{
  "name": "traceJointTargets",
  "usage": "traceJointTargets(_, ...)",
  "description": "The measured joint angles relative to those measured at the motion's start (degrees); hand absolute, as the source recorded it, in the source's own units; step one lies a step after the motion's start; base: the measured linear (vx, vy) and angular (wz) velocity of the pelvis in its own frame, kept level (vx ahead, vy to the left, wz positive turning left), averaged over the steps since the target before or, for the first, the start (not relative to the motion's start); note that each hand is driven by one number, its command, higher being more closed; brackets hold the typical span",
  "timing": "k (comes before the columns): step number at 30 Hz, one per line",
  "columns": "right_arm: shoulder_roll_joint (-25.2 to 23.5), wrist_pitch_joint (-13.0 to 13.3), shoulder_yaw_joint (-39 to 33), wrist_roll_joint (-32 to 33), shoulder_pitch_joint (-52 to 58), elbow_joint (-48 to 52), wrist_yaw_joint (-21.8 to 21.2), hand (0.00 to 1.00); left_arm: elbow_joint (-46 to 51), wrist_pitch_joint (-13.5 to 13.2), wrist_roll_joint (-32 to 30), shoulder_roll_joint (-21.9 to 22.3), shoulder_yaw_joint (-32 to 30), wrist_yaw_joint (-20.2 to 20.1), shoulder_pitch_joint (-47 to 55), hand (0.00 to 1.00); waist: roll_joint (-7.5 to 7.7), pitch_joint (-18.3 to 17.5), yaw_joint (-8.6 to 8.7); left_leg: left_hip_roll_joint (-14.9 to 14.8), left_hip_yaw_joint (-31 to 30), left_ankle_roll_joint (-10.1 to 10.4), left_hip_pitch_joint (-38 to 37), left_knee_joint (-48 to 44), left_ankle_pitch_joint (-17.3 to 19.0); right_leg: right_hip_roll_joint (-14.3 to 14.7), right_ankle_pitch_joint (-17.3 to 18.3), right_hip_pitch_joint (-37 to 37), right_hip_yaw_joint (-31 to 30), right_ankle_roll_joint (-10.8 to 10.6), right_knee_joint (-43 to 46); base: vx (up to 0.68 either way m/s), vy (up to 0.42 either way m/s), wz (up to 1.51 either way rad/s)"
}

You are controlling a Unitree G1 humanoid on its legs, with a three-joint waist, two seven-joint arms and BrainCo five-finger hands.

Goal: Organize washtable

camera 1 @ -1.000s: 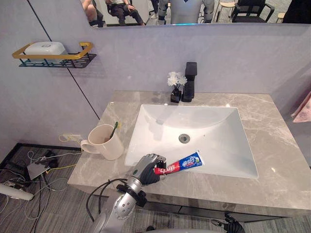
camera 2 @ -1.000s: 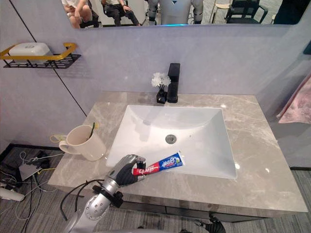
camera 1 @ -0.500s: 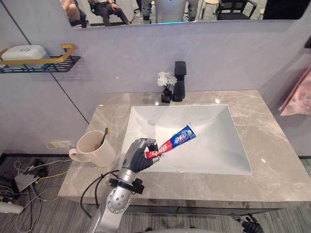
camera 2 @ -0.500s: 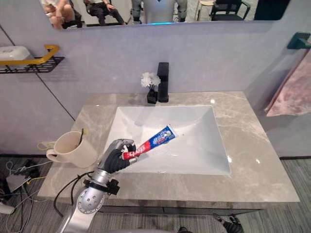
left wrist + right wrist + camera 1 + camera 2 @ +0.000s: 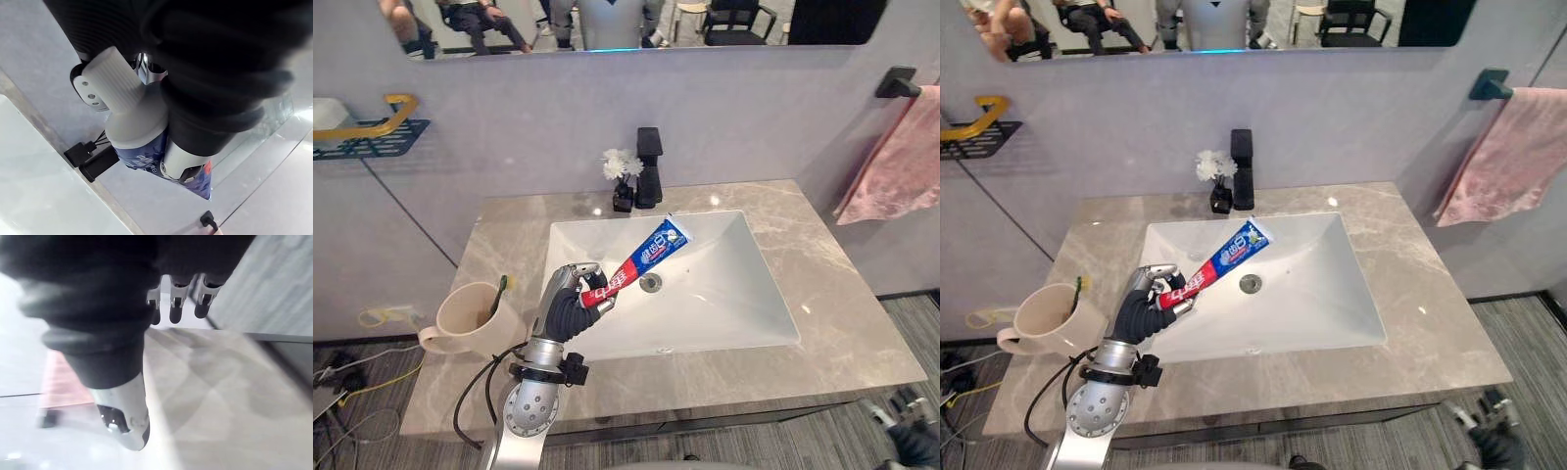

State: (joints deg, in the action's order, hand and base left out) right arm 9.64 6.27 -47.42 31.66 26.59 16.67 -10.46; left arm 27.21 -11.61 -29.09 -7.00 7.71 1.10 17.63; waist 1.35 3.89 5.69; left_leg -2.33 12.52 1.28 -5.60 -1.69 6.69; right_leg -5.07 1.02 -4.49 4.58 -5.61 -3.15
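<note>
Grey marble-look countertop spans the middle of the head views, set against a plain grey wall, with a mirror running along the top edge and reflecting chairs and seated people. White rectangular sink basin is sunk into the centre of the countertop, its drain near the basin's middle. Black faucet stands at the basin's back rim, upper centre, with a small black vase of white flowers just beside it on the frame's left. Pink towel hangs from a black bar at upper right. Gold-railed wire shelf is fixed to the wall at upper left. Beige mug sits on the countertop at lower left, handle toward the frame's left edge, with a green-tipped toothbrush leaning inside it. Left hand is raised over the basin's left rim, fingers and thumb curled tight round the red cap end of a toothpaste tube; the blue-and-red tube slants up toward the frame's right, clear of the basin, its flat end below the faucet. Left wrist view confirms the tube clamped under the thumb. Right hand shows low at lower right of the head views, past the counter's front edge, fingers relaxed and holding nothing.
</note>
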Motion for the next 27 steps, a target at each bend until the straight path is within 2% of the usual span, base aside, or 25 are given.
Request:
traceJointTargets(4,6.35,4.51,-1.37,1.06,-8.83,8.13,-1.12,0.0,0.46,-0.15,2.6,-0.03,0.29,-1.29,0.0,1.0,1.44,-0.74,-0.32,0.05,-0.17,0.0,0.84,-0.51,0.18,-0.07,-0.01,0.59,0.19,0.0,0.05,0.0,-0.007,0.01)
traceJointTargets(6,9.35,5.28,0.42,1.15,-12.88,9.66,-1.1,0.0,0.46,-0.16,2.89,0.01,0.85,-1.74,-0.01,1.0,1.39,-0.83,-0.4,0.25,-0.47,-0.01,0.88,-0.53,0.19,-0.25,-0.02,0.5,0.42,0.0,0.09,0.01,-0.001,0.1)
traceJointTargets(9,14.39,6.23,6.07,1.67,-17.7,9.58,-1.05,0.0,0.46,-0.16,4.2,0.01,2.06,-2.32,-0.11,1.0,0.8,-1.27,-0.85,0.47,-1.55,-0.03,1.05,-0.56,0.18,-0.52,-0.02,0.08,1.75,-0.01,0.15,0.01,-0.005,0.16)
traceJointTargets(11,16.57,6.41,10.7,2.58,-20.34,9.48,-1.03,0.0,0.46,-0.16,4.75,-0.02,3.06,-2.31,-0.46,1.0,0.38,-1.52,-1.63,0.48,-1.68,-0.04,1.06,-0.64,0.18,-0.54,-0.02,-0.29,1.93,-0.01,0.16,0.02,-0.012,0.1)
traceJointTargets(14,18.68,6.45,18.99,3.79,-23.89,9.12,-1.07,0.0,0.46,-0.2,4.95,0.02,4.71,-2.24,-1.48,1.0,0.14,-1.66,-1.89,0.48,-3.17,-0.05,1.52,-1.06,0.16,-0.56,-0.02,-0.44,3.52,-0.01,0.16,-0.02,-0.026,0.2)
traceJointTargets(18,18.91,6.37,28.47,4.87,-26.92,7.79,-1.09,0.0,0.45,-0.18,4.95,-0.01,6.51,-2.18,-1.48,1.0,-0.03,-1.77,-2.08,0.68,-4.49,-0.18,1.86,-1.33,0.05,-0.73,-0.01,-1.17,4.92,-0.01,0.15,-0.02,-0.027,0.18)
traceJointTargets(22,18.49,5.51,35.07,4.98,-27.06,5.46,-1.12,0.0,0.45,-0.16,4.95,-0.01,8.01,-1.7,-2.95,1.0,-0.33,-2.05,-3.51,1.15,-5.25,-0.53,1.95,-1.31,-0.2,-1.15,-0.01,-1.57,6.07,-0.01,0.15,-0.02,-0.008,0.12)
traceJointTargets(27,13.61,4.19,41.55,5.0,-27.22,4.65,-1.12,0.0,0.45,-0.09,4.93,-0.01,8.31,0.03,-3.52,1.0,-0.31,-2.06,-3.52,1.47,-6.01,-0.79,1.89,-1.21,-0.39,-1.37,-0.02,-1.76,6.67,-0.01,0.14,-0.02,-0.004,0.07)
